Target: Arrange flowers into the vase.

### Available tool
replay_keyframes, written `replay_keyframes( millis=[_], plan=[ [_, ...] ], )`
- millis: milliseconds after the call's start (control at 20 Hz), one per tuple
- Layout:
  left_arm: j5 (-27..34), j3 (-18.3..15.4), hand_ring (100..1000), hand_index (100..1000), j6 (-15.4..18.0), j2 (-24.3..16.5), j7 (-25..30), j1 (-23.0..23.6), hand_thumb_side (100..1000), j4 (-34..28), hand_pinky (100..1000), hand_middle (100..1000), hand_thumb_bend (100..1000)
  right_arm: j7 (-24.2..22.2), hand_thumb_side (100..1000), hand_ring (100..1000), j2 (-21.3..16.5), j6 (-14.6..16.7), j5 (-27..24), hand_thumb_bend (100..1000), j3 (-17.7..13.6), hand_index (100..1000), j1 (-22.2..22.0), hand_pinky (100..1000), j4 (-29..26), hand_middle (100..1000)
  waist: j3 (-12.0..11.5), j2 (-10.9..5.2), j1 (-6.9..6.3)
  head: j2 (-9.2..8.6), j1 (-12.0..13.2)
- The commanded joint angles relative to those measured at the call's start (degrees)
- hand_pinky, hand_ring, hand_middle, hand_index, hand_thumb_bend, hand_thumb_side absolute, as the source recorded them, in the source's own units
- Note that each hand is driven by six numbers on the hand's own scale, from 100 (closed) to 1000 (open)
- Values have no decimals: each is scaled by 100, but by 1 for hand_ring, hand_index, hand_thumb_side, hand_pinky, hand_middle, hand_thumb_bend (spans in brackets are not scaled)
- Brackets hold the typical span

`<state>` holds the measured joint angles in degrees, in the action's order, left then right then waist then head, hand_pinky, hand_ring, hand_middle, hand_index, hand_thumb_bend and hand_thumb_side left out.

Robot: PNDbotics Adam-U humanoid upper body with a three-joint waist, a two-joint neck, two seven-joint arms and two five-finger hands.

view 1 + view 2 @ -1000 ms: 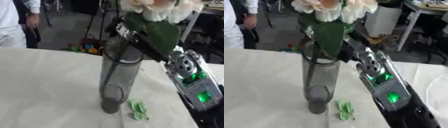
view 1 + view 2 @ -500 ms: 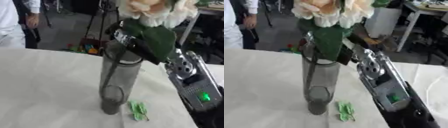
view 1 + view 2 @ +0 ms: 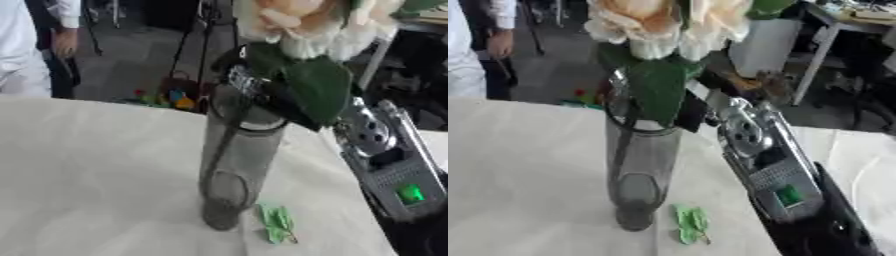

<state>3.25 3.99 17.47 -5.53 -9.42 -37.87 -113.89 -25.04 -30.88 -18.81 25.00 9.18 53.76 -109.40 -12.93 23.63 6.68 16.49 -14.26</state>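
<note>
One right robot hand (image 3: 262,92) holds flowers (image 3: 667,25) over vase (image 3: 640,170).

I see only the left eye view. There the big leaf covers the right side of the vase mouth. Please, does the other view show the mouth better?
Observer: Only partly. In the right eye view the leaf hangs over the vase mouth; only the left and front rim show.
Operator: Is there table to the right of the arm?
Observer: Yes, a wide stretch of table cloth continues beyond the right arm.
Operator: How many blossoms are there?
Observer: Two cream blossoms side by side, cut off by the top edge.
</note>
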Motion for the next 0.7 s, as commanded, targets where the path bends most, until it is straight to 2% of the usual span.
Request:
replay_keyframes(
  millis=[50,500,700],
  plan=[
    [11,21,800,907,3,-1,19,-51,1000,-70,716,887,100,-75,1000,820,-129,51,74,100,-50,856,75,812,-67,714,13,-144,-43,-93,-17],
    [14,29,802,909,-4,7,35,-41,1000,-70,717,888,100,142,1000,830,-106,130,-141,100,-54,890,97,821,-160,723,4,-133,-51,-144,-41],
    [14,33,802,915,-9,11,47,-31,1000,-70,718,888,100,93,1000,839,-141,166,-155,100,-45,906,117,824,-150,738,16,-131,-58,-148,-46]
  ],
)
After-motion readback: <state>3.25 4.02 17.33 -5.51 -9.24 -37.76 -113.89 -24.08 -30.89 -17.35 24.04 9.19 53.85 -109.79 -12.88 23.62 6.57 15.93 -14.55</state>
